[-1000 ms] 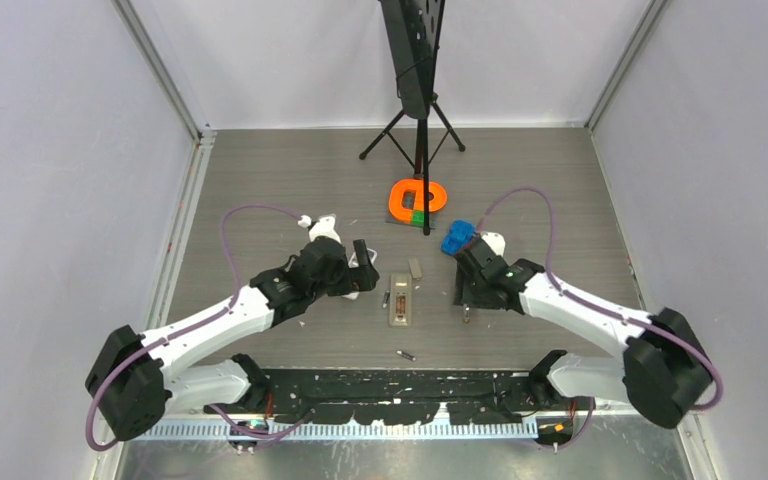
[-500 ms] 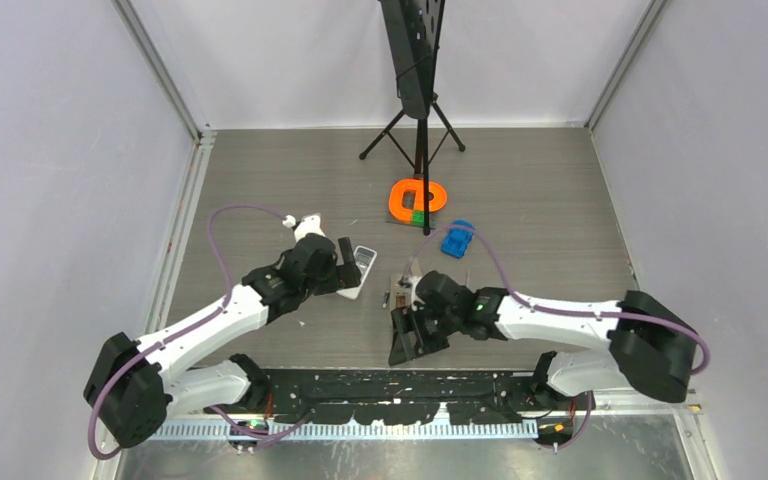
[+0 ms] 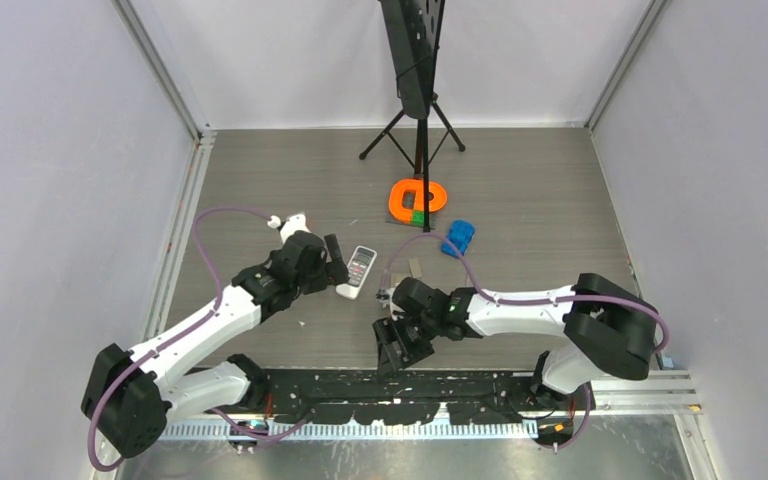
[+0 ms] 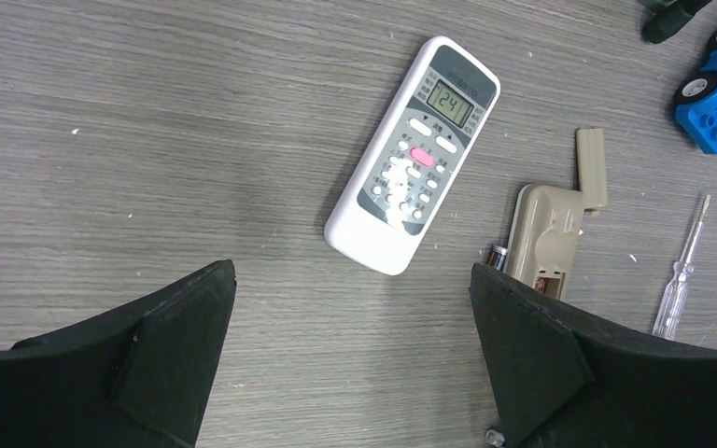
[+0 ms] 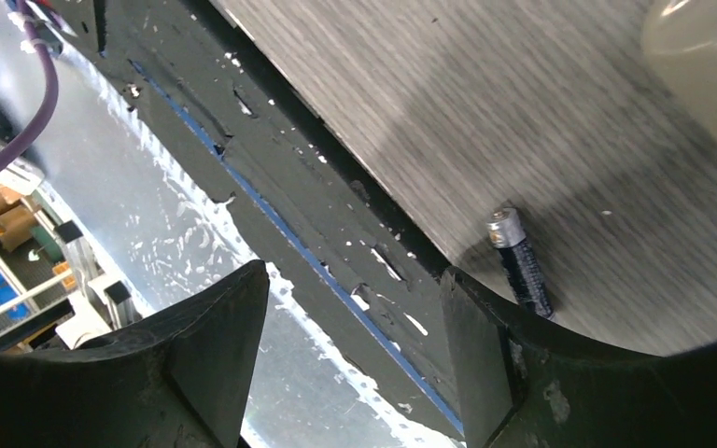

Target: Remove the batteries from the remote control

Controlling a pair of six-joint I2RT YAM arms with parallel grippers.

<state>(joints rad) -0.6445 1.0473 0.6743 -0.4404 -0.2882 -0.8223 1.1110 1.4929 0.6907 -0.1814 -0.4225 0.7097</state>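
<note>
A beige remote (image 4: 543, 239) lies back-up with its battery compartment open; its loose cover (image 4: 593, 166) lies by its far end. One dark battery (image 4: 498, 257) lies against its left side. Another battery (image 5: 520, 263) lies on the floor near the front edge, just beside my right gripper's finger. A white remote (image 3: 362, 271) with a display lies face-up, also in the left wrist view (image 4: 414, 154). My left gripper (image 3: 338, 262) is open and empty, left of the white remote. My right gripper (image 3: 392, 348) is open and empty over the front edge; its arm hides the beige remote from above.
A thin screwdriver-like tool (image 4: 680, 271) lies right of the beige remote. A blue toy car (image 3: 458, 238) and an orange ring (image 3: 418, 197) lie behind. A black tripod stand (image 3: 420, 130) stands at the back. The black mounting rail (image 5: 336, 233) runs along the front edge.
My right arm has swung left across the beige remote and down to the front edge near the loose battery. My left gripper has drawn back to the left, away from the white remote.
</note>
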